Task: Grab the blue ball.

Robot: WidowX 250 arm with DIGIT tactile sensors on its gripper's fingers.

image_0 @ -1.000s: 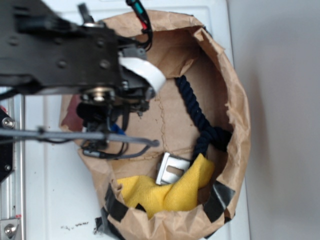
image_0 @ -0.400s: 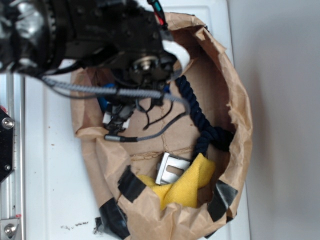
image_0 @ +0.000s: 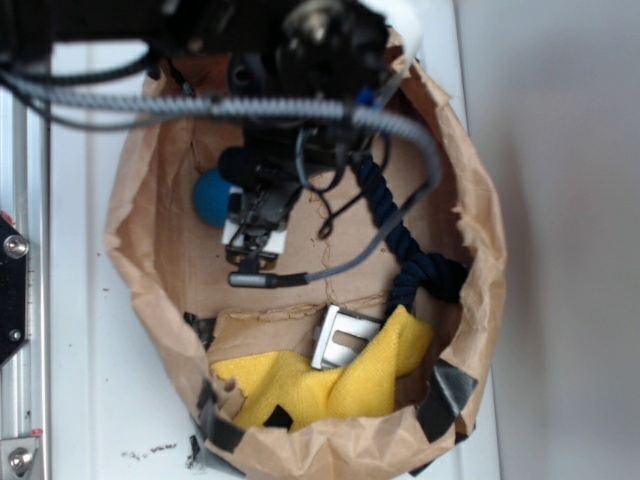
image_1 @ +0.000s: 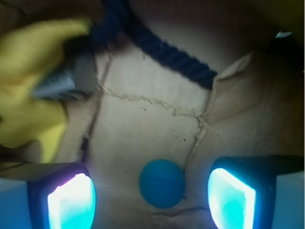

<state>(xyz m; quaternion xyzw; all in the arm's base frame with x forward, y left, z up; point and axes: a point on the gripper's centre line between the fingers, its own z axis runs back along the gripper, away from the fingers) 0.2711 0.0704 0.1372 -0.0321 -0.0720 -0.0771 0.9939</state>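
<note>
The blue ball [image_1: 162, 183] lies on the brown paper floor of the bag, between my two glowing finger pads [image_1: 71, 202] and apart from both. My gripper [image_1: 151, 202] is open, with wide gaps on each side of the ball. In the exterior view the blue ball [image_0: 212, 196] sits at the bag's left inner side, partly covered by the black arm, and the gripper [image_0: 255, 225] hangs just right of it.
A dark navy twisted rope [image_0: 395, 232] runs down the bag's right side. A yellow cloth [image_0: 330, 385] and a metal clip [image_0: 340, 338] lie at the bag's near end. The paper bag's wall [image_0: 135, 270] rings everything. Grey cables [image_0: 390, 150] drape below the arm.
The arm has swung toward the bag's far end, uncovering the blue ball on the left. The bag's left wall has shifted and opened outward.
</note>
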